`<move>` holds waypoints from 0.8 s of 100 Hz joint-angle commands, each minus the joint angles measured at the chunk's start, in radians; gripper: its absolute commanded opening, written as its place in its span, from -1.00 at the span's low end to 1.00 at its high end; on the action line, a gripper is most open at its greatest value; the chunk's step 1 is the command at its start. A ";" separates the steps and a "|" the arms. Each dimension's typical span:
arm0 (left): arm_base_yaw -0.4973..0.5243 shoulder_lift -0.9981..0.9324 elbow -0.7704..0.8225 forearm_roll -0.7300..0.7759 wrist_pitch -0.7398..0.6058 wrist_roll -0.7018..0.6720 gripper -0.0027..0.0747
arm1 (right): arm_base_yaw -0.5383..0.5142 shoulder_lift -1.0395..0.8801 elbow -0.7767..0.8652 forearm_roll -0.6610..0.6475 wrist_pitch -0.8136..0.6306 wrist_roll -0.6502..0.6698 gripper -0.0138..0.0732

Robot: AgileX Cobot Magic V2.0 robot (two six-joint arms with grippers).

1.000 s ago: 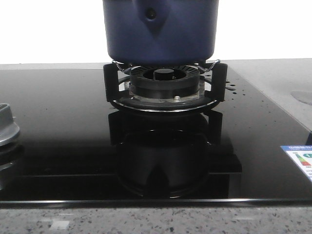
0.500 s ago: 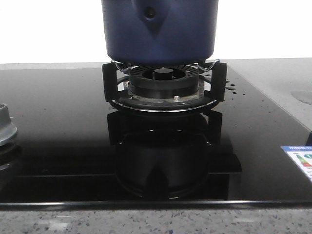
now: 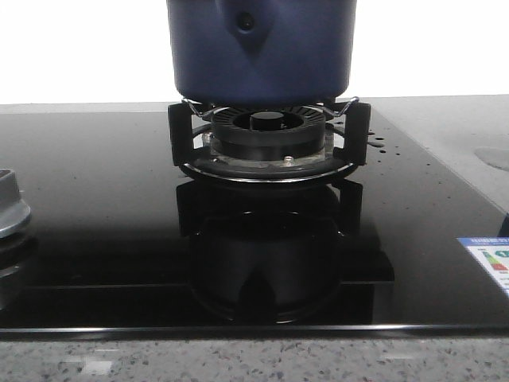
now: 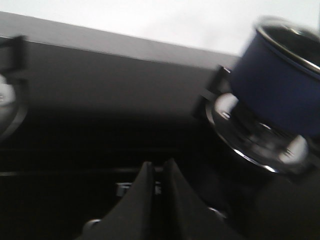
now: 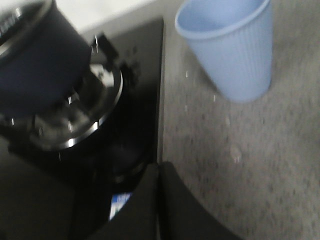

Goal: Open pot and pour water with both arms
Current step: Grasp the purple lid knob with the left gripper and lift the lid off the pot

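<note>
Front view: the pot (image 3: 261, 48) is being carried by the burner stand (image 3: 269, 147) on the black hob (image 3: 95, 207); a grey burner cap (image 3: 11, 208) is being shown at the left edge. Left wrist view: the left fingers (image 4: 158, 200) are being held pressed together, well apart from the pot (image 4: 280, 85). Right wrist view: the right fingers (image 5: 159, 210) are being kept closed over the hob's edge, with the pot (image 5: 37, 65) and a pale blue cup (image 5: 232, 47) on the tabletop (image 5: 250, 165) beyond.

Black glass hob (image 3: 95, 199) w/ burner (image 3: 269, 139) under pot (image 3: 261, 48); blue cup (image 5: 231, 47) on grey counter (image 5: 250, 175).
</note>
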 commanded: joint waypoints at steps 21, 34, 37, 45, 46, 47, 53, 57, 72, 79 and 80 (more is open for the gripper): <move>-0.214 0.209 -0.199 -0.371 0.130 0.326 -0.94 | -0.001 0.151 -0.187 0.212 0.163 -0.105 -0.85; -0.240 0.283 -0.258 -0.624 0.237 0.576 -0.94 | -0.001 0.175 -0.200 0.390 0.175 -0.255 -0.85; -0.240 0.302 -0.268 -0.674 0.266 0.643 -0.94 | -0.001 0.175 -0.200 0.437 0.172 -0.313 -0.85; -0.235 0.343 -0.292 -0.792 0.333 0.772 -0.94 | -0.001 0.175 -0.200 0.509 0.161 -0.441 -0.85; -0.235 0.352 -0.296 -0.811 0.336 0.784 -0.94 | -0.001 0.175 -0.200 0.514 0.159 -0.464 -0.85; -0.235 0.356 -0.298 -0.820 0.340 0.806 -0.94 | -0.001 0.175 -0.200 0.523 0.157 -0.475 -0.85; -0.235 0.394 -0.316 -0.883 0.372 0.895 -0.94 | -0.001 0.175 -0.200 0.556 0.134 -0.561 -0.85; -0.235 0.417 -0.332 -0.906 0.388 0.941 -0.94 | -0.001 0.175 -0.200 0.574 0.116 -0.592 -0.85; -0.235 0.523 -0.406 -0.915 0.402 1.133 -0.93 | -0.001 0.175 -0.200 0.584 0.010 -0.631 -0.85; -0.235 0.568 -0.447 -0.915 0.413 1.282 -0.85 | -0.001 0.175 -0.200 0.584 -0.024 -0.631 -0.85; -0.235 0.573 -0.451 -0.915 0.413 1.294 -0.82 | -0.001 0.175 -0.200 0.584 -0.027 -0.631 -0.85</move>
